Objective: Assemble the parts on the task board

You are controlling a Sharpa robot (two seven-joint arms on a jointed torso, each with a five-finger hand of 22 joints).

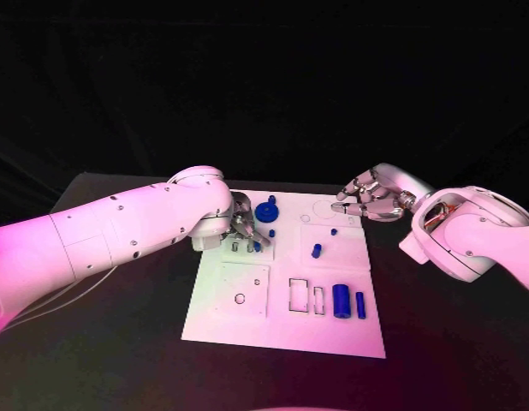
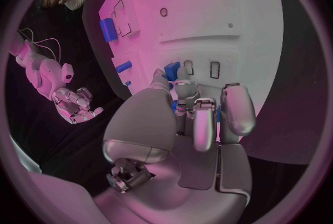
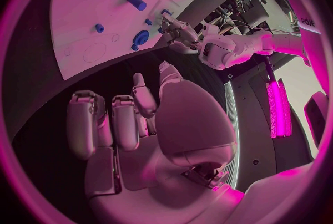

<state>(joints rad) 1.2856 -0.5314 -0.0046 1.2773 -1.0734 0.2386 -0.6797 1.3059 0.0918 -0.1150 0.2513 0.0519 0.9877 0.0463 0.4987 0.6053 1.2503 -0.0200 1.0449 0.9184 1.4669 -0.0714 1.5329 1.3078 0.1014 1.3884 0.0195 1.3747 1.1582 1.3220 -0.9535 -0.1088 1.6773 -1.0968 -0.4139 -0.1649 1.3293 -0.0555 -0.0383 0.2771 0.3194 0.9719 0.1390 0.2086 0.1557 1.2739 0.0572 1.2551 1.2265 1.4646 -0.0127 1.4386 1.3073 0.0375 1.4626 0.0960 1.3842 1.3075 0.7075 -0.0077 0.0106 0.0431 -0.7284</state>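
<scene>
The task board (image 1: 246,317) lies flat in the middle of the black surface (image 1: 462,342). The left hand (image 1: 242,229) is lowered over the board's far left part, fingers curled around a small blue part (image 2: 172,69) (whether it is truly gripped cannot be told). The right hand (image 1: 370,202) hovers beyond the board's far right corner, fingers loosely curled, holding nothing.

Left hand (image 1: 242,229): fingertips cover a small blue part (image 1: 256,246) on the board (image 1: 222,321); grip on it cannot be told. Right hand (image 1: 370,199): fingers curled, holding nothing.
</scene>
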